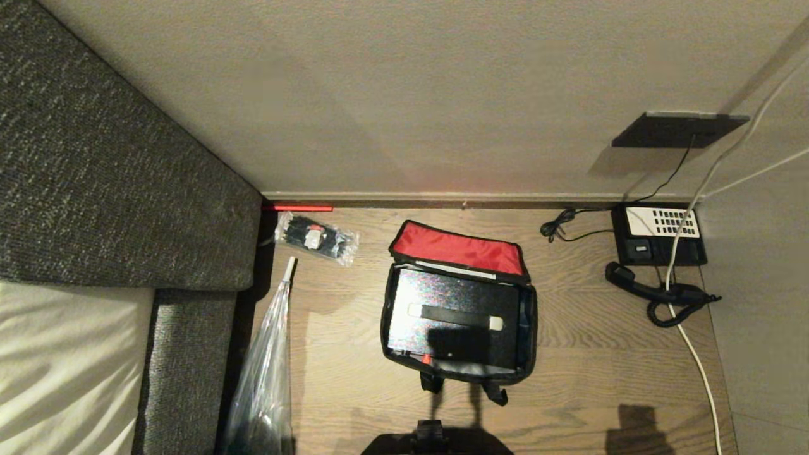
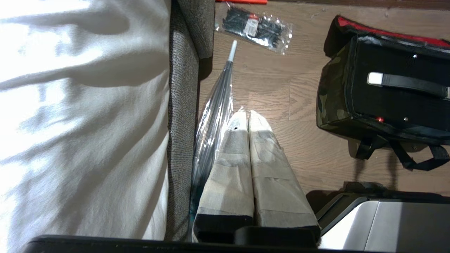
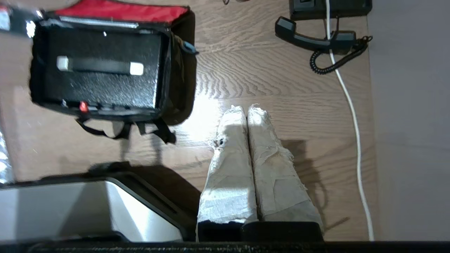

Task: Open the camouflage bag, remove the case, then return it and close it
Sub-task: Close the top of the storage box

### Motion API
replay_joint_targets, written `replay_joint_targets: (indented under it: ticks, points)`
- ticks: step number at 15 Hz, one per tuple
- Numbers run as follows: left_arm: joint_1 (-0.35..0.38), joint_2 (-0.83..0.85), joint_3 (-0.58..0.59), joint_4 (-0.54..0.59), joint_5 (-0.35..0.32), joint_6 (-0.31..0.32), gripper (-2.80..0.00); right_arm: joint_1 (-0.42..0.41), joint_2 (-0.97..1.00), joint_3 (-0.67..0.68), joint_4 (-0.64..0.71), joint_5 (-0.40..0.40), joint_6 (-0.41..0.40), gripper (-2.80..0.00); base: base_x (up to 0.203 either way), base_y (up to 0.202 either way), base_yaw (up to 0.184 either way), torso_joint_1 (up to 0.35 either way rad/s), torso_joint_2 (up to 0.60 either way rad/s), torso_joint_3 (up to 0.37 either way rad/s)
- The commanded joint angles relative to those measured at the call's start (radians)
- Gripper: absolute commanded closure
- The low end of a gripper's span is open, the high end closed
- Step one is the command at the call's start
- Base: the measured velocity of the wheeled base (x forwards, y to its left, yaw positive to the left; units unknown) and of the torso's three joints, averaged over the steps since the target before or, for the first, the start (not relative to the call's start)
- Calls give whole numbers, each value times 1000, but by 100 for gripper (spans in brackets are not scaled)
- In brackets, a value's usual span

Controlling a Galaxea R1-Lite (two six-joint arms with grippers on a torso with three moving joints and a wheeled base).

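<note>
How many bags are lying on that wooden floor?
1: the camouflage bag lies open in the middle of the floor, red flap back, black case inside. A clear plastic packet of black items lies near the wall; more could be out of view.

The bag (image 1: pixel 458 303) is soft cloth, its lining matt red. The case (image 1: pixel 455 316) looks grainy, faintly sparkling; the floor (image 1: pixel 600 354) is wood-grained.

A: Centre of the worktop (image 1: pixel 588 354)?
B: Camouflage bag (image 1: pixel 457 308), flap open toward the wall (image 1: pixel 404 95), case (image 1: pixel 452 322) inside.
A: Left?
B: Plastic packet (image 1: pixel 318 237) near the wall; long plastic sleeve (image 1: pixel 268 354) along the sofa (image 1: pixel 101 183).
A: Right?
B: Desk phone (image 1: pixel 659 235); handset (image 1: pixel 654 292) lying in front of it.
</note>
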Motion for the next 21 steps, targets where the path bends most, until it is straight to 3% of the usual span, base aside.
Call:
replay_joint_targets:
  ticks: [1,21]
  points:
    - [0,0,0,0,0,4,0,0,1,4,7,5,-22,0,0,0,0,0,4,-102]
    - [0,0,0,0,0,0,0,0,0,2,10,12,-30,0,0,0,0,3,3,-171]
